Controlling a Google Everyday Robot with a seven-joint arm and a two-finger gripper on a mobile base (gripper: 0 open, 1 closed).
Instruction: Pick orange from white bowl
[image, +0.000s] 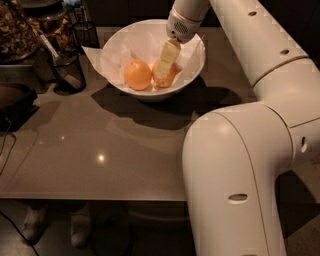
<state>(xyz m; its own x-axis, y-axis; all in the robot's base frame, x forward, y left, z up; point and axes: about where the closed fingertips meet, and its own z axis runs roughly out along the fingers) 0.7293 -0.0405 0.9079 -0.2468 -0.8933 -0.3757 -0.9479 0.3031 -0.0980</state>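
Note:
The white bowl (198, 64), lined with crumpled white paper, stands at the back of the grey table (90, 150). Two oranges lie in it. One orange (137, 74) is at the bowl's middle left and is free. The other orange (173, 78) is just right of it and partly hidden. My gripper (164, 74) reaches down into the bowl from the back and sits right on this second orange, covering its left side. The pale arm runs from the gripper across the right half of the view.
A black mesh cup (67, 71) with a utensil stands left of the bowl, and another (85, 33) is behind it. A bin of brown snacks (17, 30) is at the far left. A dark tray (15, 102) lies at the left edge.

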